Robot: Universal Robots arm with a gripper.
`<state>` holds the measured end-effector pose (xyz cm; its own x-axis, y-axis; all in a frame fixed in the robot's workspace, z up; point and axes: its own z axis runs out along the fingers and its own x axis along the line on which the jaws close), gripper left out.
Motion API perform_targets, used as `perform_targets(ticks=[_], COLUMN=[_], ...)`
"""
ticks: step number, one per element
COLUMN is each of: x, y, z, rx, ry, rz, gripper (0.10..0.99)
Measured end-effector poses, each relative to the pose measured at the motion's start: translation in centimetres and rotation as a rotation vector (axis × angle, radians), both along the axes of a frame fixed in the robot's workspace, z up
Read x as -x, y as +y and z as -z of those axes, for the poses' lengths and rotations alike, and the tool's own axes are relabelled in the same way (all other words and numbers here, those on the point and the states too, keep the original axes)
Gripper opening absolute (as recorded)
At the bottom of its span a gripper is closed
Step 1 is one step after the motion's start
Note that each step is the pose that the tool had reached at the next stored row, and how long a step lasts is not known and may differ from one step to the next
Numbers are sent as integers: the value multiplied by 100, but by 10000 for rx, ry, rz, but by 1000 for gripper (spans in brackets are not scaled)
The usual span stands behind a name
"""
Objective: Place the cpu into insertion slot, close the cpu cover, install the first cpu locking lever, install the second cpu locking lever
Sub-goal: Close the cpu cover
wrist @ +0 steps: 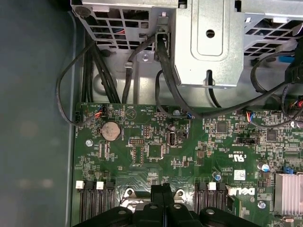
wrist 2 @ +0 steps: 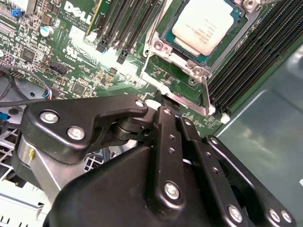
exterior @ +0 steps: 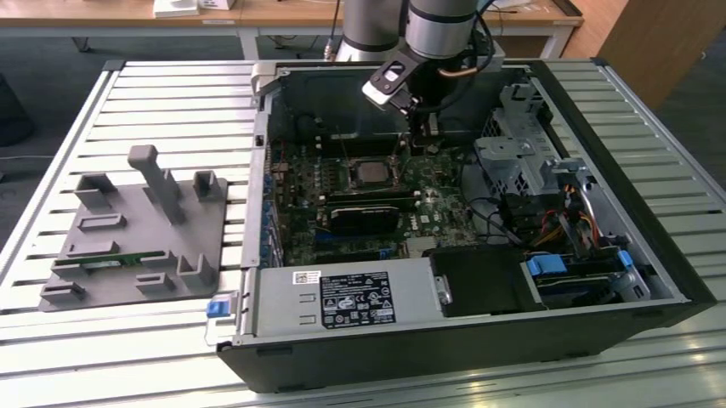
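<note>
1. We're right over the board, inside the open computer case (exterior: 454,357) on the counter (exterior: 148,93). The pincer (wrist 2: 163,105) has its tips drawn together at the free edge of the cpu cover (wrist 2: 189,101). Whether metal is actually pinched between them, we cannot tell.
2. The cpu (wrist 2: 204,23) lies silver-side up in the insertion slot (wrist 2: 160,43), just beyond the pincer's tips on the far side of the raised cover.
3. First worry: that thin frame offers little purchase. If the tips sit shallow, we'd expect the cover to slip free and slap down on the chip.
4. Second: from here we can't judge whether the chip sits perfectly square. Press the cover onto a skewed chip and the contacts beneath could bend.
5. Third: the long memory slots (wrist 2: 246,61) run close beside the pincer's broad black links. A sideways drift could knock them.
</note>
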<state>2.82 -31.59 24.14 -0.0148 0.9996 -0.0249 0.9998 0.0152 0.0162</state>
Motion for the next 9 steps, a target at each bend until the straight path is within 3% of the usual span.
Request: perform_targets(ticks=[9], x=[36], y=[0], z=[8], rx=[0], ry=[0], rz=[1], gripper=[106])
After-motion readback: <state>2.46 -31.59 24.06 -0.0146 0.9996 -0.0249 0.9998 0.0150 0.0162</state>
